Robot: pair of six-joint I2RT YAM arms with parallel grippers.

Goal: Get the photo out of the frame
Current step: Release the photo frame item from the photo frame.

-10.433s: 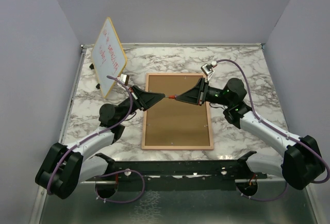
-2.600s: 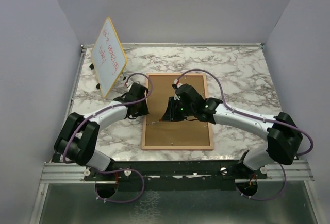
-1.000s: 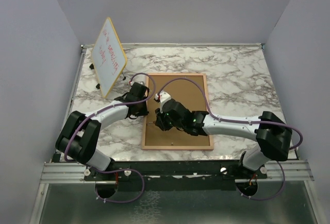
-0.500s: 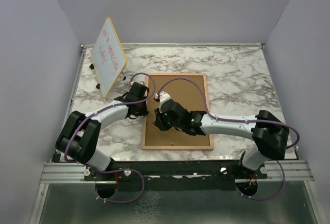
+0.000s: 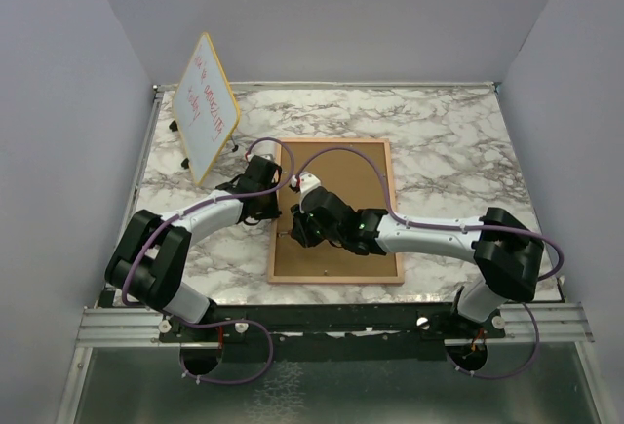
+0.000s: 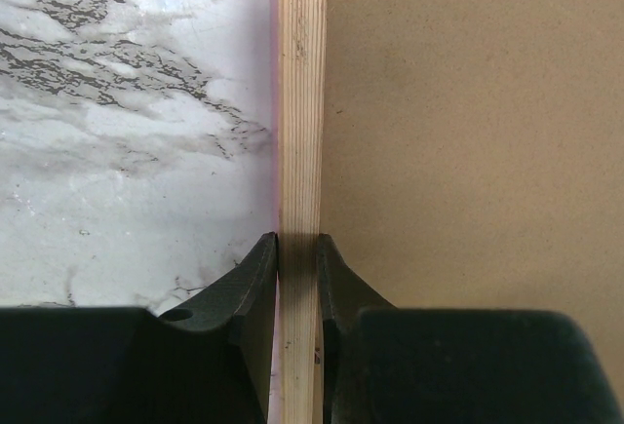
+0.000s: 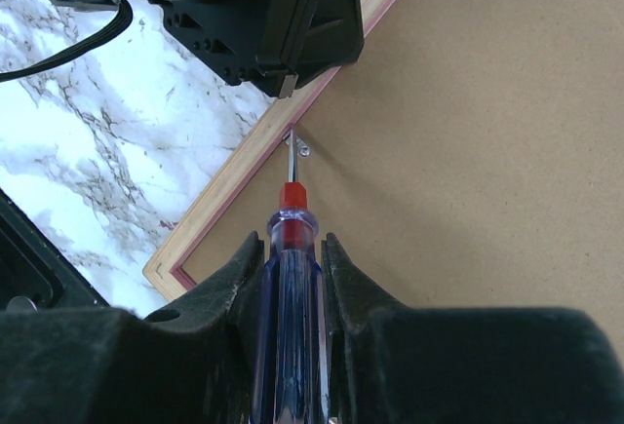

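While the pink-edged rectangular picture frame [image 5: 341, 276] lies fibreboard-back up on the white marble bench [image 5: 448, 141], plain grey walls [image 5: 322, 15] stand on three sides. The left gripper [image 6: 297, 245] pinches the frame's left rail; the right gripper [image 7: 292, 241] clamps a blue-handled screwdriver [image 7: 291, 288], its tip at a small metal clip [image 7: 297, 143] inside that rail.

Left jaws and right jaws, with screwdriver [image 7: 291, 258], crowd the frame's [image 5: 341, 185] left rail (right half partly covered by the right arm).
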